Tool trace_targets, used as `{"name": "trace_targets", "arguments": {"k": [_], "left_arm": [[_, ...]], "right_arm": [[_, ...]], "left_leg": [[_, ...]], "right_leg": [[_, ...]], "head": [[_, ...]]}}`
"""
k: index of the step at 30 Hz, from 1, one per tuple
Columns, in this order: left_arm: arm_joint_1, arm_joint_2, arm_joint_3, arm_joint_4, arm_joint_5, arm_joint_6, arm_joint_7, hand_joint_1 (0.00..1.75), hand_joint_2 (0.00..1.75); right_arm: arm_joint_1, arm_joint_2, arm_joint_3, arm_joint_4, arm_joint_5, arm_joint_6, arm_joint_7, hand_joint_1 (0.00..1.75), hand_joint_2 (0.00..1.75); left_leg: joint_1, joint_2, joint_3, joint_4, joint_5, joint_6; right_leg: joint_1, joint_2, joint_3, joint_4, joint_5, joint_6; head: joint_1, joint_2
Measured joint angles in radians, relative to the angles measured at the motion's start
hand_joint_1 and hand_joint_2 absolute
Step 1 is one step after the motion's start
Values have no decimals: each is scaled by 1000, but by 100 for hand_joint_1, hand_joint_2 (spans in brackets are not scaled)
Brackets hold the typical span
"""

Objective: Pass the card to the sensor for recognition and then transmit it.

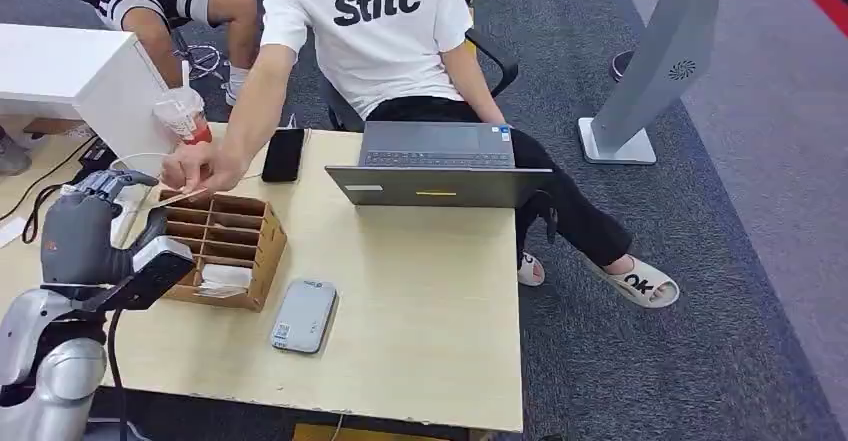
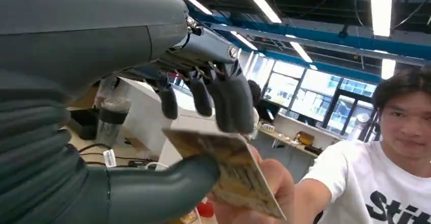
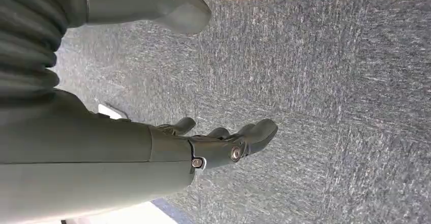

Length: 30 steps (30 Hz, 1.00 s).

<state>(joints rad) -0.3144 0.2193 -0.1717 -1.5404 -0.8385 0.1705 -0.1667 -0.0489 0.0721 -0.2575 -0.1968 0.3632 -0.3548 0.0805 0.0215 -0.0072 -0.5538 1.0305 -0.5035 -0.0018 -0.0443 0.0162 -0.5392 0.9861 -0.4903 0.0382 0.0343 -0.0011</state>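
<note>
- The left hand (image 1: 82,229) is showing dark grey, with a pale grey wrist block.
- A black cable is hanging below it; the arm is gleaming silver.
- The right hand (image 3: 223,142) is showing grey ribbing and small screws.

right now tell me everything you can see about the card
The card is a thin, flat rectangle, tan to yellowish with faint print too blurred to read. It is tilted, between the left hand's thumb beneath and dark fingers on top. A person's hand grips it from the far side, and only the person holds it so far. In the head view it sits just above the wooden organizer.
</note>
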Motion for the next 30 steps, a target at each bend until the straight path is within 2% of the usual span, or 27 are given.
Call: {"name": "trace_targets", "arguments": {"k": [17,25,30], "left_arm": [[23,-1,-9,-3,27,4,-22,175,175],[25,-15,-75,-1,-10,-29,-29,175,175],[13,-47,-132,40,-26,-39,-16,175,175]], "right_arm": [[-1,0,0,1,14,8,-12,0,175],[-1,3,0,2,26,10,-10,0,175],[-2,9,0,2,36,13,-14,0,175]], "left_leg": [[0,0,0,0,0,0],[0,0,0,0,0,0],[0,0,0,0,0,0]], "right_leg": [[0,0,0,0,0,0],[0,0,0,0,0,0],[0,0,0,0,0,0]], "head": [[0,0],[0,0],[0,0]]}}
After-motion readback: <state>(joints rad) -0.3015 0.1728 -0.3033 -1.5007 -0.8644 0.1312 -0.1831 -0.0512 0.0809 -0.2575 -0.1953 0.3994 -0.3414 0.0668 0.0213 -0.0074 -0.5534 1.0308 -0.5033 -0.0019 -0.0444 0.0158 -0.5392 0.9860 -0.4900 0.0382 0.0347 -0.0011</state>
